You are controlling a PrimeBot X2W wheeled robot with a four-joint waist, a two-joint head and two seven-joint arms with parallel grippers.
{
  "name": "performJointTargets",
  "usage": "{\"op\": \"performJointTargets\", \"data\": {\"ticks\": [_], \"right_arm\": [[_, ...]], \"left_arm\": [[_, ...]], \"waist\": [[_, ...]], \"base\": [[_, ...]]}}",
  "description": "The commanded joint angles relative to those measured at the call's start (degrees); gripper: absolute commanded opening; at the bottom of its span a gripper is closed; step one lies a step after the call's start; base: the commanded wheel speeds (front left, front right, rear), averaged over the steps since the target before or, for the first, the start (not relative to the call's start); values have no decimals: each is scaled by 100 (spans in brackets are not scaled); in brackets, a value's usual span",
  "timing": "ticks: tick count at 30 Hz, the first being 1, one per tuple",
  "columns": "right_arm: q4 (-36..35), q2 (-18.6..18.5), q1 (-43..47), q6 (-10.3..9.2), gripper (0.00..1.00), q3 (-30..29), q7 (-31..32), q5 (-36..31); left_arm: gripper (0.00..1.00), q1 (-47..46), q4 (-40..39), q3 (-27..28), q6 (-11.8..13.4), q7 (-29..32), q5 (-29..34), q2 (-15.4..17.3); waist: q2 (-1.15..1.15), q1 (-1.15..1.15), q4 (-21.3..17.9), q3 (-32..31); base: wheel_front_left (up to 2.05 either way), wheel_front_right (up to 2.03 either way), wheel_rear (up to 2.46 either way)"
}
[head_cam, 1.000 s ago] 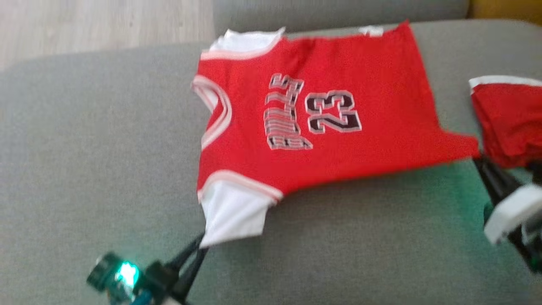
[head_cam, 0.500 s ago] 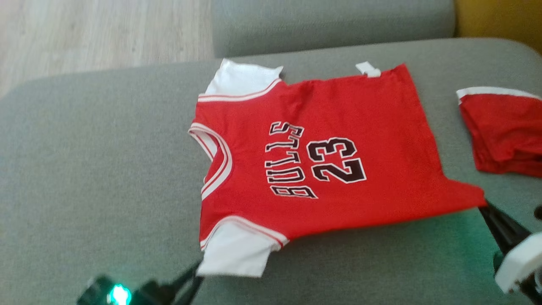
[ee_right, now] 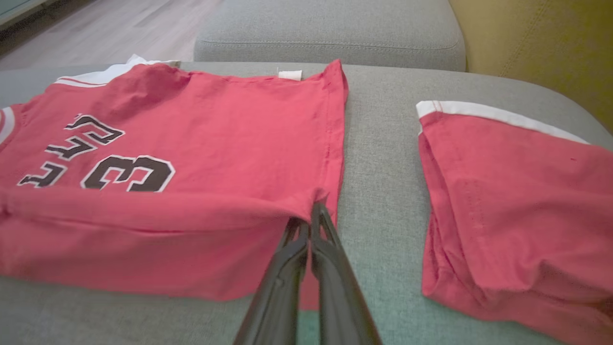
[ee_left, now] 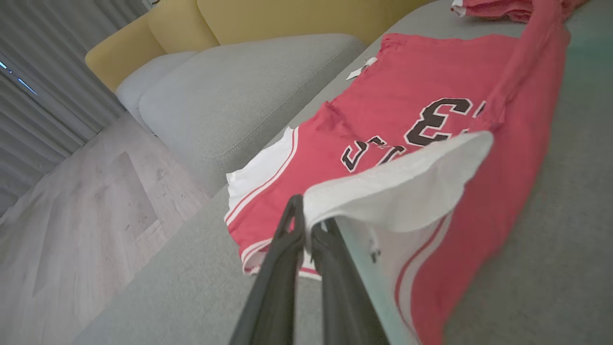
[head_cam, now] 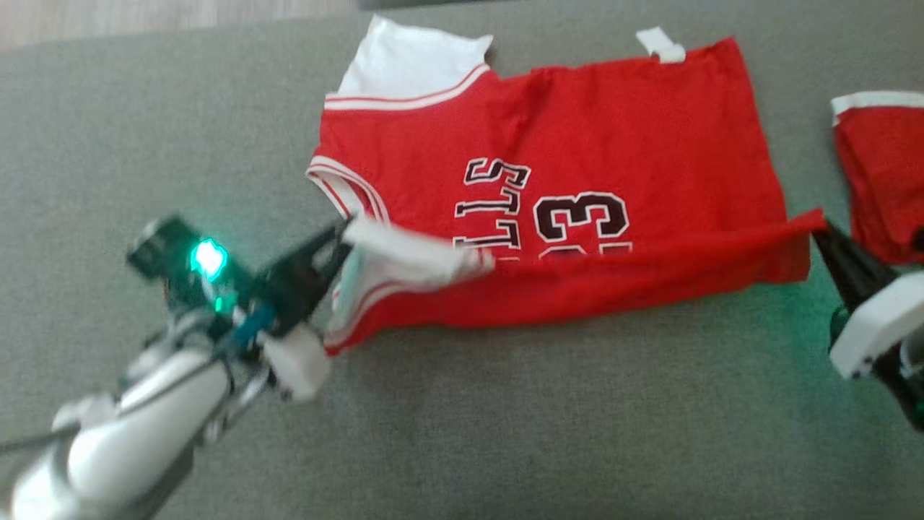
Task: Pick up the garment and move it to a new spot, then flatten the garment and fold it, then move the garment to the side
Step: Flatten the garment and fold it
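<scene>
Flat a second ago, the near edge now rises over the lettering [head_cam: 498,195] as the left end effector [head_cam: 345,240] pinches the white sleeve [head_cam: 411,256] of the garment [head_cam: 577,130], lying collar-left, hem-right along the grey cushion [head_cam: 505,426], and the right end effector [head_cam: 823,232] pinches its hem corner.

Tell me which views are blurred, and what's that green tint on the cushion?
Head view: motion-smeared, worst at the left gripper and the sleeve it pinches; the green on the cushion by the right gripper looks like lamp glow. Both wrist views: sharp, jersey lettering crisp.
</scene>
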Motion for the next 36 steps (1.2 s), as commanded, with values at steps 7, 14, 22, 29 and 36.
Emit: {"op": "performJointTargets", "data": {"ticks": [7, 14, 22, 29, 36], "right_arm": [[443, 19, -879, 37, 21, 216, -122, -12], [921, 252, -1000, 37, 100, 298, -812, -58], [1149, 461, -510, 37, 100, 113, -1314, -13], [1227, 652, -291, 37, 100, 27, -1435, 23], [1305, 714, -233, 37, 100, 18, -1444, 22]], "left_arm": [[39, -1325, 966, 192, -209, -325, 383, -349], [100, -934, 1259, 559, 593, -1015, 208, -673], [100, 888, 602, 977, 1563, -1835, -592, -1091], [100, 1939, 776, 1052, 1778, -2187, -1039, -1496], [100, 1870, 1290, 1193, 1656, -2274, -1096, -1673]], "waist": [[0, -2, -8, 423], [0, -2, 12, 387], [0, -2, 6, 215], [0, -2, -60, 178], [0, -2, -110, 107]], "base": [[0, 0, 0], [0, 0, 0], [0, 0, 0], [0, 0, 0], [0, 0, 0]]}}
